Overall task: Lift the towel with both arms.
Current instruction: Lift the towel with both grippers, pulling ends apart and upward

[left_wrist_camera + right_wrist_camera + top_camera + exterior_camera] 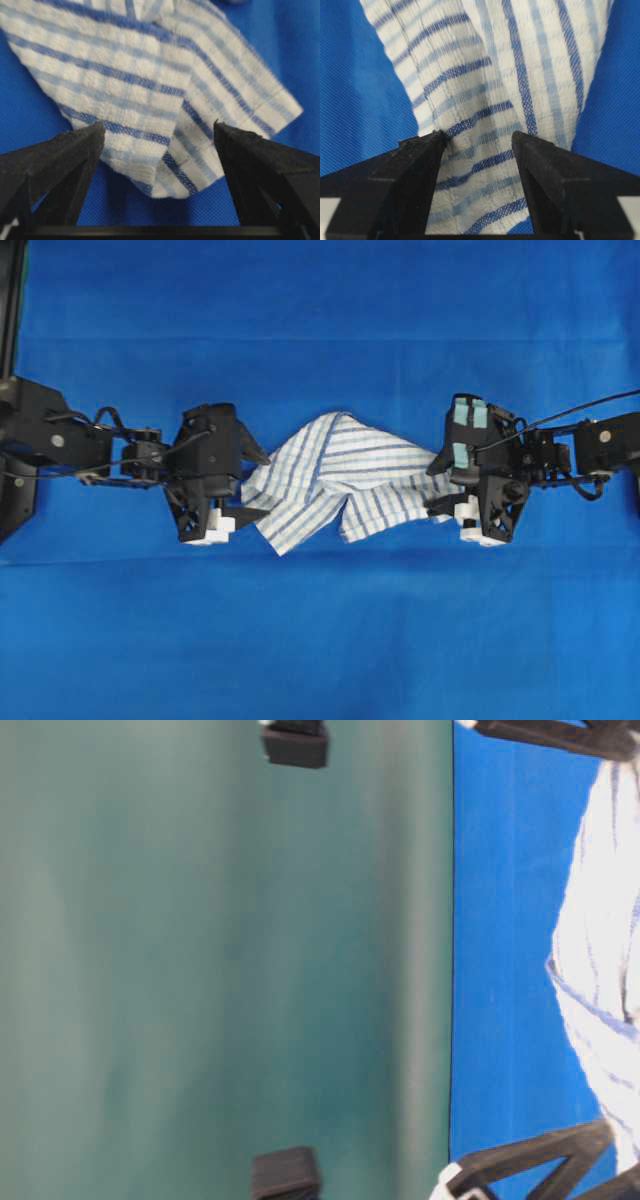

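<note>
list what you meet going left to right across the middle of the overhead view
black left arm → left gripper with black wedge fingers, open → crumpled white towel with blue and pale blue check stripes → right gripper, open around the towel's end → black right arm. All on the plain blue tablecloth.

The overhead view looks straight down on the blue-covered bench (320,640), with the towel (335,475) at mid-frame. The table-level view sits low and close, turned on its side, the bench filling its right edge. Each wrist view looks out close between its own gripper fingers: left gripper (159,132), right gripper (479,140). All four share the towel.
</note>
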Available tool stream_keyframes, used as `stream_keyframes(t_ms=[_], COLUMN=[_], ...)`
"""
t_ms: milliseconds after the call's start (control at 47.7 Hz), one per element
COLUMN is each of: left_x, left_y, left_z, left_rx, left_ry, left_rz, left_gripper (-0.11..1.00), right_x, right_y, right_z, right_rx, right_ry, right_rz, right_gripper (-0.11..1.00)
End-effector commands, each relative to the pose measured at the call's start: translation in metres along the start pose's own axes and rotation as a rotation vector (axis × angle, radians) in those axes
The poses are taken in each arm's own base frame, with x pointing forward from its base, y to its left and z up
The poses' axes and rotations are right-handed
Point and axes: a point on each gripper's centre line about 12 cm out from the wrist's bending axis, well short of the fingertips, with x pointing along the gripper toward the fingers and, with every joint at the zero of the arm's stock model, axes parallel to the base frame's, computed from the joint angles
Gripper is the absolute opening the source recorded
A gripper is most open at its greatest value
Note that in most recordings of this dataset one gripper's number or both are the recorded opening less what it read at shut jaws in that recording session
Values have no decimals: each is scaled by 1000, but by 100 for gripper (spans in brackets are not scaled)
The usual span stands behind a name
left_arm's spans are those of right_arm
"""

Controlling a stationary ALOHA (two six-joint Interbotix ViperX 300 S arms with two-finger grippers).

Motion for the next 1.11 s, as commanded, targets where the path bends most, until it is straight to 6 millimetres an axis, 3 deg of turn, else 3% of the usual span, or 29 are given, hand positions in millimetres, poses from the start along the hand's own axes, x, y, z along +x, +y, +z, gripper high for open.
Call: stream_keyframes(t_ms=[0, 251, 356, 503, 566, 838, 1089], left_x=[4, 8, 9, 10, 9, -10, -62], left_y=[-1, 0, -1, 0, 0, 2, 6], left_z=[7, 4, 3, 1, 1, 24, 67], left_rx=[0, 3, 13, 14, 12, 6, -3], left_ry=[-20, 11, 38, 74, 77, 32, -51], left_rz=[-2, 1, -1, 0, 0, 6, 14], left_gripper=[91, 84, 60, 16, 4, 3, 3], right_x=[2, 4, 5, 3, 1, -28, -76], right_y=[2, 1, 1, 1, 1, 6, 2], right_z=[5, 2, 3, 4, 6, 32, 69], right_rx=[10, 13, 10, 7, 8, 9, 6], right_ry=[-10, 0, 1, 8, 3, -101, -190], right_rz=[3, 1, 0, 0, 0, 18, 9], right_gripper=[61, 60, 52, 13, 9, 9, 9])
